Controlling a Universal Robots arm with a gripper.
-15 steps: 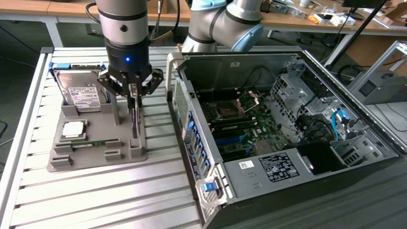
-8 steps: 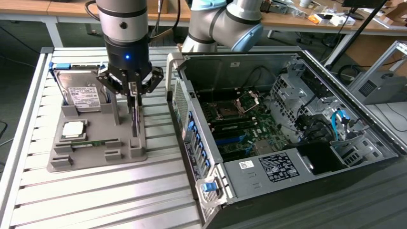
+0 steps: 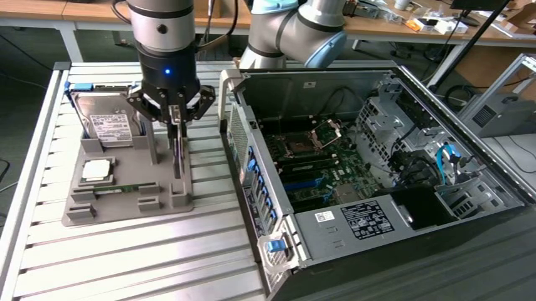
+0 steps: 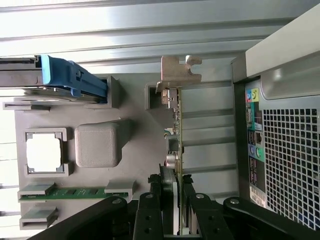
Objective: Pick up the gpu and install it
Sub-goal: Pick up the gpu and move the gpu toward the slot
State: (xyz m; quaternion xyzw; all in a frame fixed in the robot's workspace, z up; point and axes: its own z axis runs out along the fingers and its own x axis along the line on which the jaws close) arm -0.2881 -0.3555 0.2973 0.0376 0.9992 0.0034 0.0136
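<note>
The fingers (image 4: 148, 216) clamp the gpu (image 4: 176, 125), upright in the grey holder (image 4: 136, 165).

gpu (image 3: 177, 150): dark board, silvery bracket. Holding it, black gripper (image 3: 173, 119). Tray (image 3: 125, 210) flat grey. Hard drive (image 3: 113, 125) silver, white label, blue frame. Memory stick (image 3: 124, 188) green. Case grille (image 4: 292, 160): pale mesh, dark holes. Table (image 3: 125, 263) ribbed silver.

The gpu (image 3: 177, 160) stands upright on the holder (image 3: 125, 204) beside the case (image 3: 293, 94).
</note>
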